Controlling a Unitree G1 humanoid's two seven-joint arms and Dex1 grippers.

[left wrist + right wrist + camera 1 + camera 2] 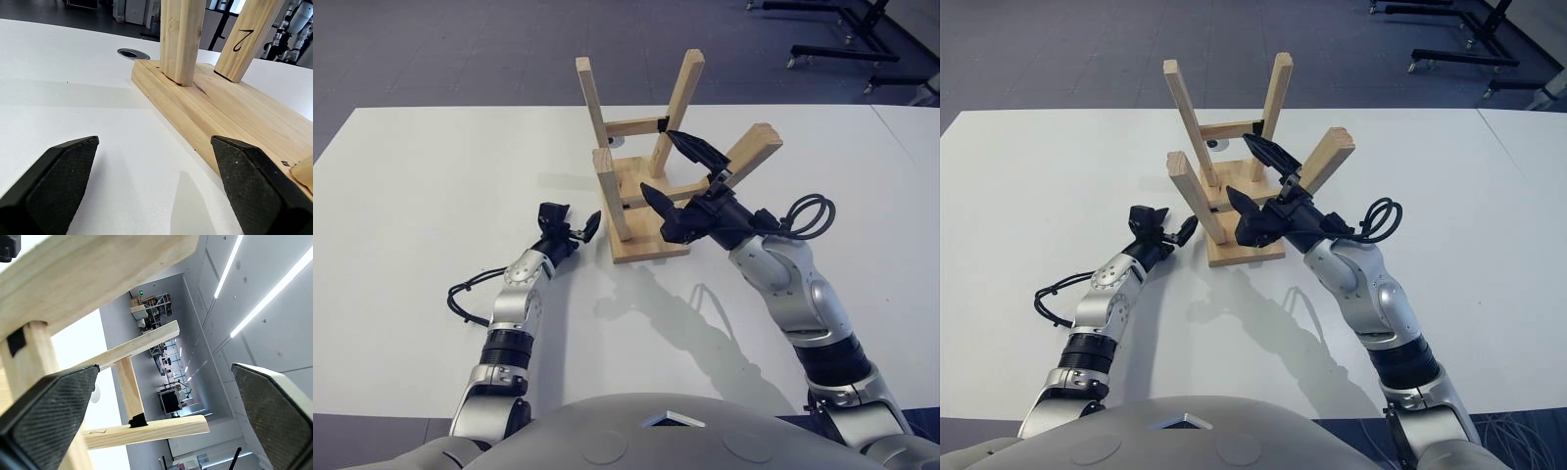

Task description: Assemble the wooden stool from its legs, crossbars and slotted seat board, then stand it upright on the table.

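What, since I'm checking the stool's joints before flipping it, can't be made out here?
Head views: the right gripper covers where the tilted leg meets the seat.
Left wrist view: the picture edge cuts off the seat's near end and the near leg's top.

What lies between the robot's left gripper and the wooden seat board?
Nothing but bare table. The left wrist view shows that white stretch running from the open left gripper up to the edge of the seat board.
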